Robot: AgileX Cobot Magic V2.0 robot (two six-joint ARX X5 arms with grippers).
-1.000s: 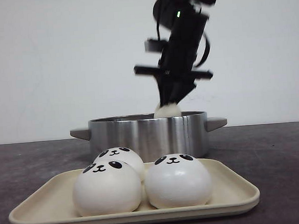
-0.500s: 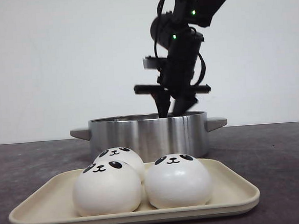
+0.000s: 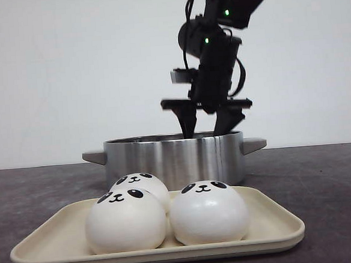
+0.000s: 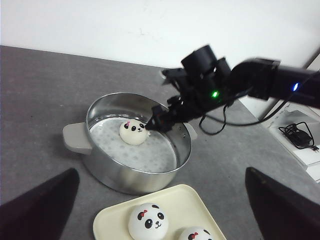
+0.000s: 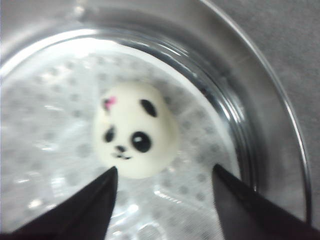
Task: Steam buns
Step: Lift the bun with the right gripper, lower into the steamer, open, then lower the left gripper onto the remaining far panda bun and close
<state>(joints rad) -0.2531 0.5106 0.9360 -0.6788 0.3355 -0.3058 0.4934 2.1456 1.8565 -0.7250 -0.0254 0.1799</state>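
The right tool (image 3: 207, 126) hangs over the steel pot (image 3: 174, 158), its two dark fingers spread wide with nothing between them, their tips down inside the pot, behind its front rim in the front view. One bun (image 5: 135, 131) lies free on the perforated steamer plate (image 5: 45, 130) inside the pot, its panda face with a small pink bow turned up; the right wrist view shows it ahead of the parted fingertips (image 5: 92, 207), not touched by either. The left wrist view shows the same bun (image 4: 133, 133) lying toward the far side of the pot, close to the right tool's tips.

Three more buns (image 3: 125, 220) sit on a beige tray (image 3: 270, 230) on the dark tabletop (image 3: 323, 181), in front of the pot. Two stand side by side at the front and the third (image 3: 140, 184) is just behind the left one, all faces up.

The left tool (image 4: 160, 210) is well back from the pot and the tray, its fingers wide apart and holding nothing
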